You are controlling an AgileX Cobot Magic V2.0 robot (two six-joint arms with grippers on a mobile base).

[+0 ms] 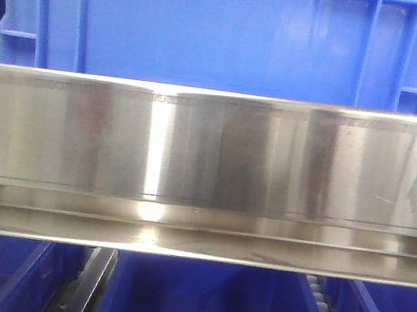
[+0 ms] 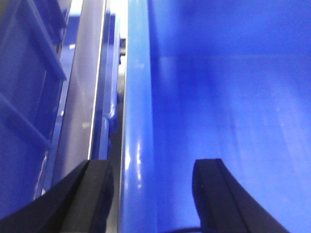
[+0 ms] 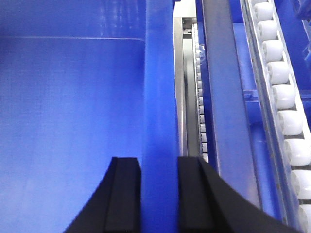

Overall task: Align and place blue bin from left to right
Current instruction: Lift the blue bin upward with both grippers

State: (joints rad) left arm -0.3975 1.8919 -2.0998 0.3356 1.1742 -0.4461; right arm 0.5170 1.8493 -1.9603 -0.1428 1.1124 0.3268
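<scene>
Right gripper (image 3: 159,162) up close, jaws clenched on the rim of the blue bin (image 3: 73,121), just left of the roller track (image 3: 279,97). The left gripper (image 2: 153,165) straddles the rim away from that track, jaws spread and not pinching. Count: one bin in hand, one track, two grippers. I'd judge it half-gripped, not yet aligned or placed.

Ahead of my front camera: large bright blue ribbed plastic bin (image 1: 226,30) behind a broad brushed stainless-steel rail (image 1: 206,171), smaller blue totes (image 1: 196,302) below.
</scene>
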